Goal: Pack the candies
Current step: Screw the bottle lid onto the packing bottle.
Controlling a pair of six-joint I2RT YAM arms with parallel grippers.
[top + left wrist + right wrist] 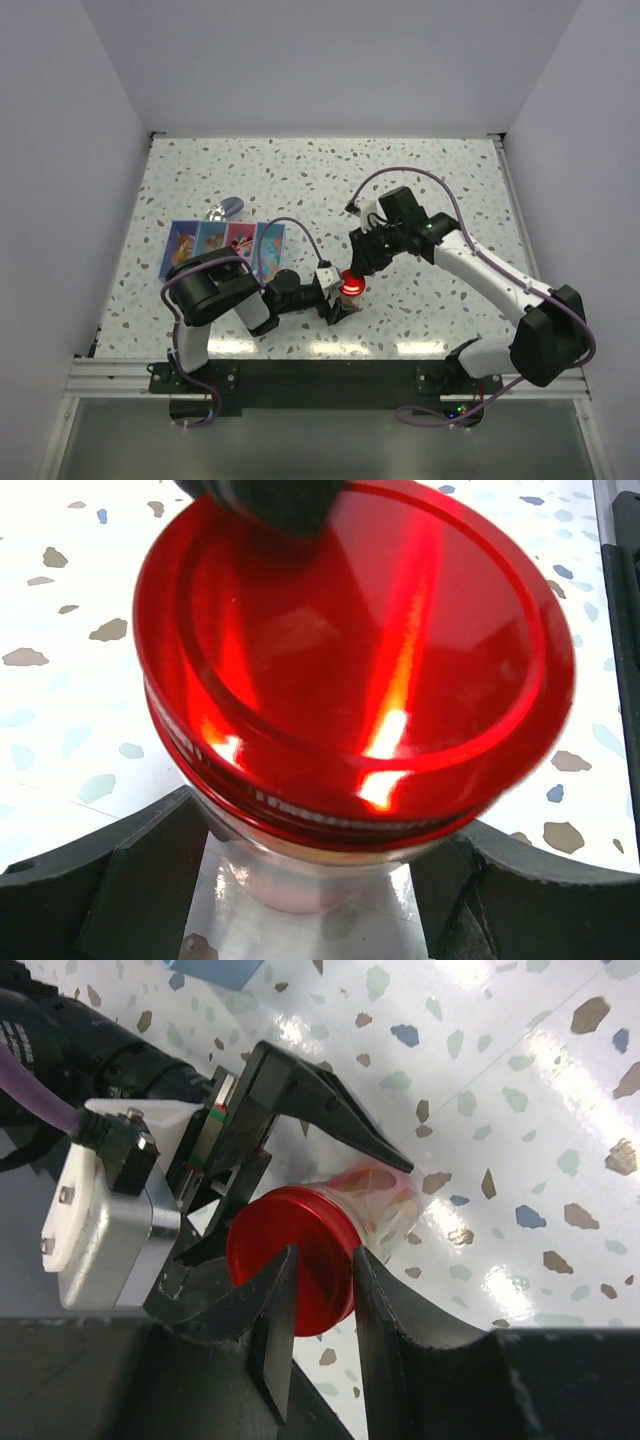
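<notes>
A small clear jar [290,880] with a round red lid [360,650] lies tilted near the table's front edge. Candies [385,1195] show as orange and red specks through its wall. My left gripper [310,875] is shut on the jar body just below the lid, one finger on each side. From above, my right gripper [325,1260] hangs over the lid [270,1250] with its jaws a narrow gap apart, and one fingertip [270,500] is at the lid's top face. From overhead, the lid [350,284] sits between the left gripper [338,300] and the right gripper [356,268].
A row of colourful picture packets [225,243] lies at the left of the speckled table. A shiny metal scoop [226,209] rests just behind them. The arms' mounting rail [320,375] runs along the near edge.
</notes>
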